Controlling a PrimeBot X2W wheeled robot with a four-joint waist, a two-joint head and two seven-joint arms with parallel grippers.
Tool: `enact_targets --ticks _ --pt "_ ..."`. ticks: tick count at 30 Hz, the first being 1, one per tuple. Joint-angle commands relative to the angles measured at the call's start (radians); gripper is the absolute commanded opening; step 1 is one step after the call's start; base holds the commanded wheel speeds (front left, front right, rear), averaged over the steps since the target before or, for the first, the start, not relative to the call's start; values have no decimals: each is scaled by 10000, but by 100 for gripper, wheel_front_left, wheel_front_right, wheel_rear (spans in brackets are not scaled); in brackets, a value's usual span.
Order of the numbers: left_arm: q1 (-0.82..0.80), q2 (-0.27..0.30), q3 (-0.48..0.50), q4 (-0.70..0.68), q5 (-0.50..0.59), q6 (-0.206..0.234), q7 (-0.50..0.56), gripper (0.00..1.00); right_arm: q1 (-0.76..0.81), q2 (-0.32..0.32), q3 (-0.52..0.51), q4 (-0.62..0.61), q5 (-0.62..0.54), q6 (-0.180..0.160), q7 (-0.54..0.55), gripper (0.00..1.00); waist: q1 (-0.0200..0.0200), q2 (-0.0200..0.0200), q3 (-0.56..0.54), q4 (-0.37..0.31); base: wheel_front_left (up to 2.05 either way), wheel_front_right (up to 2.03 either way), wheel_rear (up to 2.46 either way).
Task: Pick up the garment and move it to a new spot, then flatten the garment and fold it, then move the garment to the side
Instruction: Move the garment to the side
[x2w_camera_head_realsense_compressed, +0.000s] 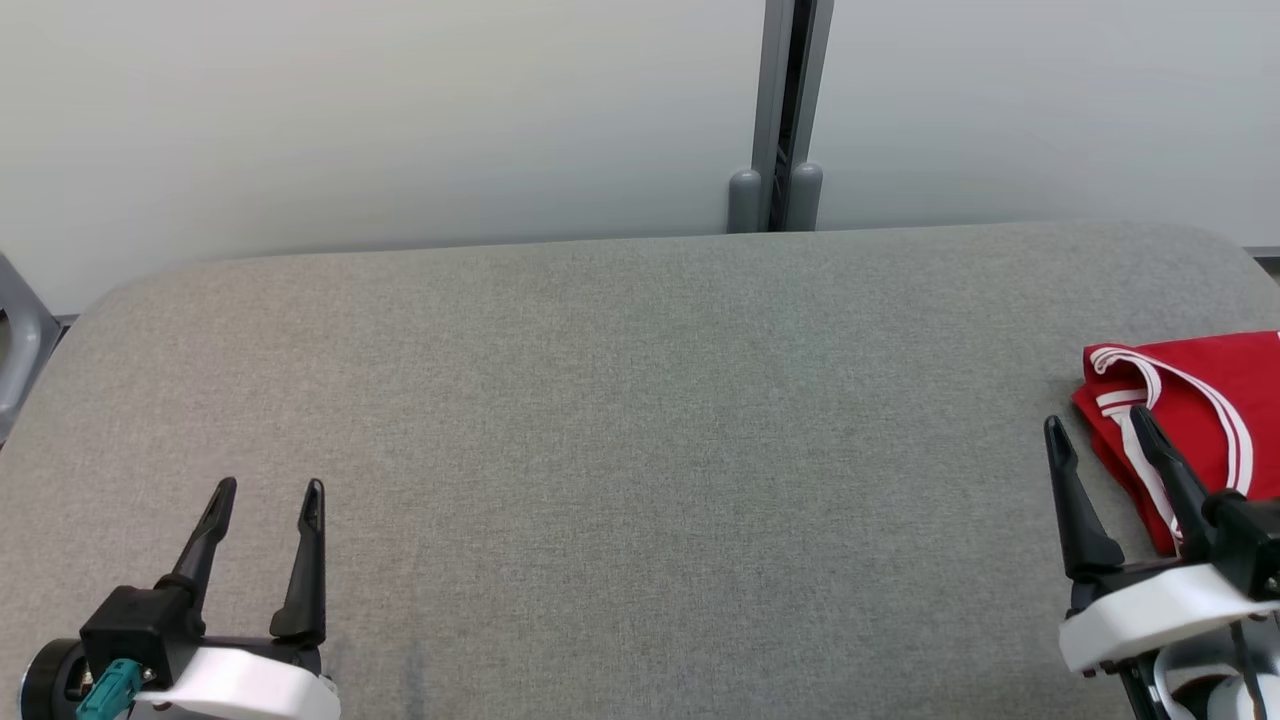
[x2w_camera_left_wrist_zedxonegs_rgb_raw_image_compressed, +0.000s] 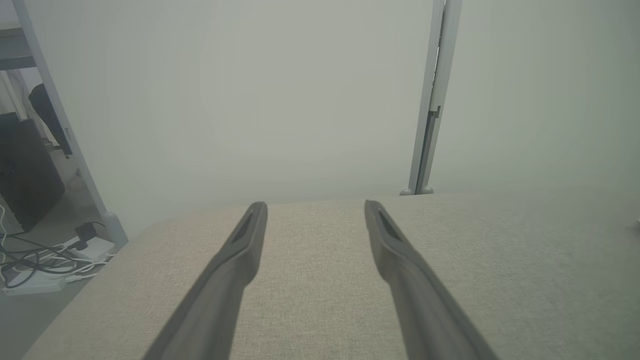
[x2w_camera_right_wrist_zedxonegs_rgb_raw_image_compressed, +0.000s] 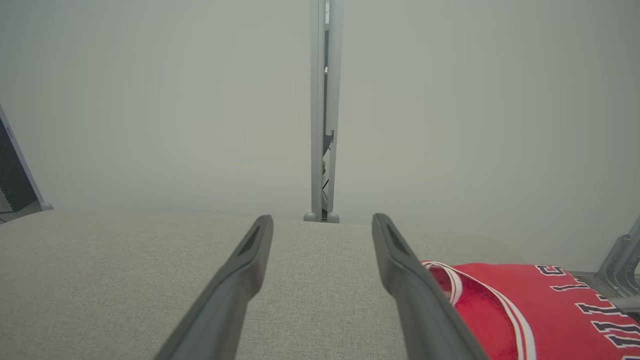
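The garment (x2w_camera_head_realsense_compressed: 1195, 400) is a red jersey with white stripes, lying folded at the right edge of the grey fabric table (x2w_camera_head_realsense_compressed: 640, 420). In the right wrist view the garment (x2w_camera_right_wrist_zedxonegs_rgb_raw_image_compressed: 520, 305) shows dark lettering and lies just right of the right finger. My right gripper (x2w_camera_head_realsense_compressed: 1098, 422) hovers open at the garment's left edge, its right finger over the cloth, nothing between the fingers. My left gripper (x2w_camera_head_realsense_compressed: 270, 488) stands open at the table's front left, far from the garment, and it holds nothing. From the left wrist, the left gripper (x2w_camera_left_wrist_zedxonegs_rgb_raw_image_compressed: 316, 205) points across bare table.
A pale wall with a grey vertical post (x2w_camera_head_realsense_compressed: 780, 110) runs behind the table. A grey frame part (x2w_camera_head_realsense_compressed: 20, 340) sits off the table's left edge. Cables and a power strip (x2w_camera_left_wrist_zedxonegs_rgb_raw_image_compressed: 45, 260) lie on the floor to the left.
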Motion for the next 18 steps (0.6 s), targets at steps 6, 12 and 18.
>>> enact_targets --ticks 6,12,18 --pt "256 125 -75 -345 -83 50 224 100 628 45 -201 -519 -1 -8 243 100 0 -1 -154 -46 0 0 0" --pt "346 162 -103 -509 -81 121 352 100 819 94 -296 -746 -14 -8 371 100 0 -1 -160 -90 0 0 0" --pt "328 225 -155 -596 -23 194 419 100 857 138 -333 -863 -17 -8 434 100 0 -1 -138 -80 0 0 0"
